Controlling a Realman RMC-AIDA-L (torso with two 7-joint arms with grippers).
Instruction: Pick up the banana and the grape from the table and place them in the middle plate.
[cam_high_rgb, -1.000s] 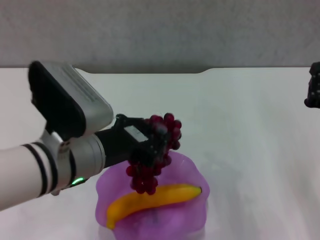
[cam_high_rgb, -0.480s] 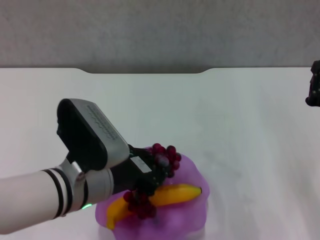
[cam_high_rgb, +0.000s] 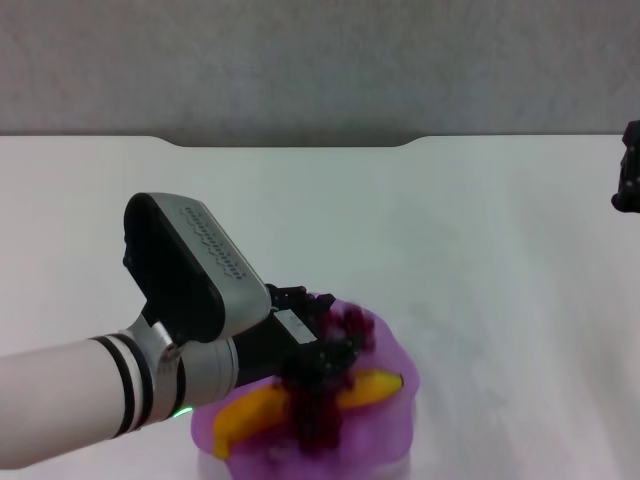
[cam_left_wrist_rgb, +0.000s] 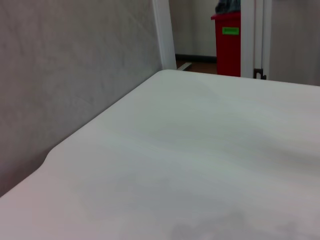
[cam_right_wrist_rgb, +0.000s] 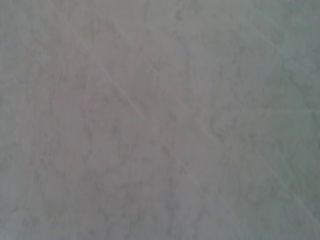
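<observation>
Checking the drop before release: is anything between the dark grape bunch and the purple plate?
Only the curved yellow banana, already lying in the scalloped purple plastic plate; the dark red grape bunch hangs across it under the left end effector.

Even, diffuse light is cast across the white table (cam_high_rgb: 480, 260), with no hard shadows and only a soft grey shade seen along its near edge. Motion blur is recorded just beneath the left gripper (cam_high_rgb: 325, 365), where the grape (cam_high_rgb: 318, 415) is smeared into a dark streak over the banana (cam_high_rgb: 250, 412). The middle plate (cam_high_rgb: 395, 400) is rendered with a faint glow. The left wrist view is filled mostly by the white table, with a red bin beyond it; the right wrist view is filled by a dim, mottled grey surface.
</observation>
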